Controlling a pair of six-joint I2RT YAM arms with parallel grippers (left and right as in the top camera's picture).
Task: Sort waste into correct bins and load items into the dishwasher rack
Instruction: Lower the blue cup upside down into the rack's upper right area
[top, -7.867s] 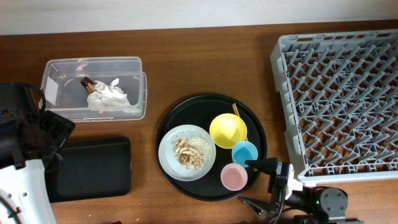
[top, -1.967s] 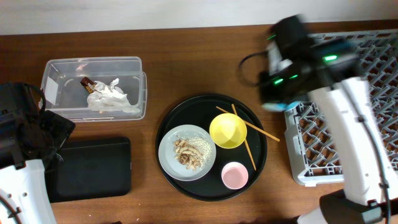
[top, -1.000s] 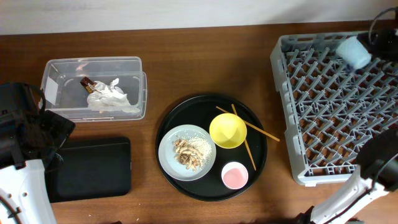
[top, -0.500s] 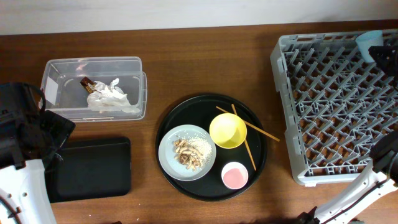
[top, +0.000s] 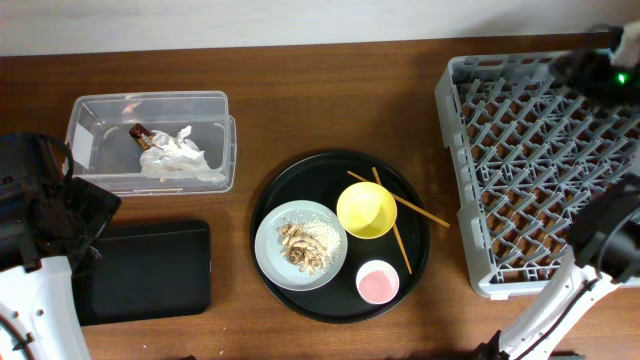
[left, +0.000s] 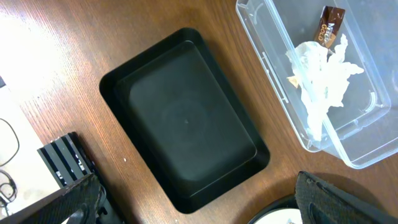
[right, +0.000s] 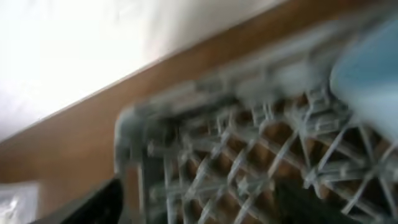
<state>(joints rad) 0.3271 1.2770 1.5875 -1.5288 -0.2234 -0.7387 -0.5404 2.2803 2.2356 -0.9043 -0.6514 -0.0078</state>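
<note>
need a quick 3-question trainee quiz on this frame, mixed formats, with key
1. True or false: the crumpled paper lies in the clear tub.
2. What holds the food scraps? A) yellow bowl B) grey-green plate C) black rectangular tray
3. How many cups stand on the round black tray?
Key: 1 true. 2 B. 3 one, the pink cup.
</note>
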